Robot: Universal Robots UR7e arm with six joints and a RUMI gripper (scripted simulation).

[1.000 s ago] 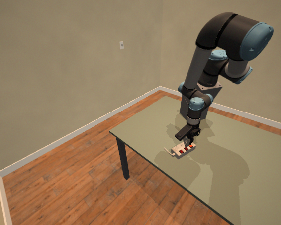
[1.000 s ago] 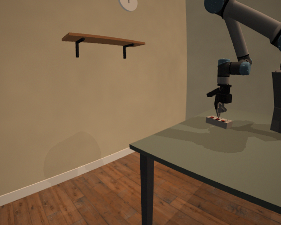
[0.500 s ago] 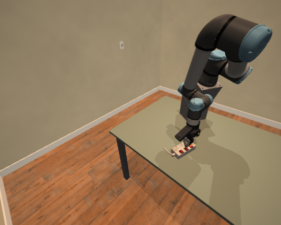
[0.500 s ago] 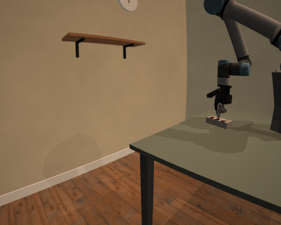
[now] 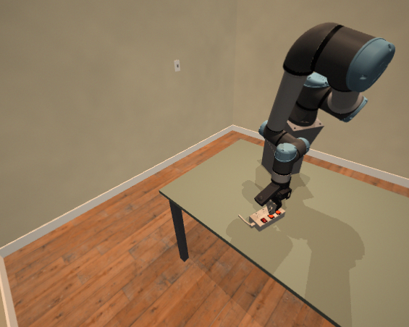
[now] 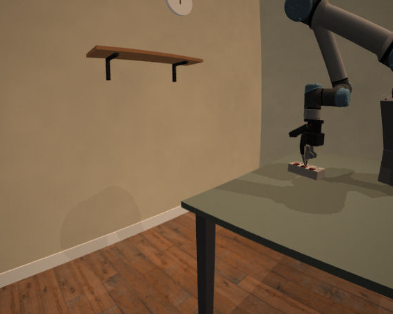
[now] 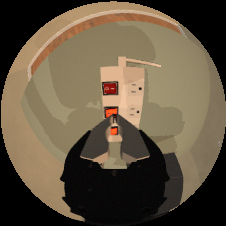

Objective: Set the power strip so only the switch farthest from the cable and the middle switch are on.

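With its jaws pinched together on nothing, the end effector (image 7: pixel 113 122) forms one narrow tip over the middle switch (image 7: pixel 110 111) of the upright power strip (image 7: pixel 131 80), likely for pressing.

Power strip (image 5: pixel 266 218) looks like matt beige plastic with glossy red rocker switches (image 7: pixel 110 89); table (image 5: pixel 348 231) top is a smooth matt olive-grey surface on dark matt legs. Floor (image 5: pixel 95 260) is varnished reddish wood planks with visible grain, and the wall shelf (image 6: pixel 143 55) is a smooth brown wood board on black brackets. Arm (image 5: pixel 287 98) has matt grey and black shells with satin blue joint caps; gripper (image 6: pixel 305 160) looks dark matt plastic.
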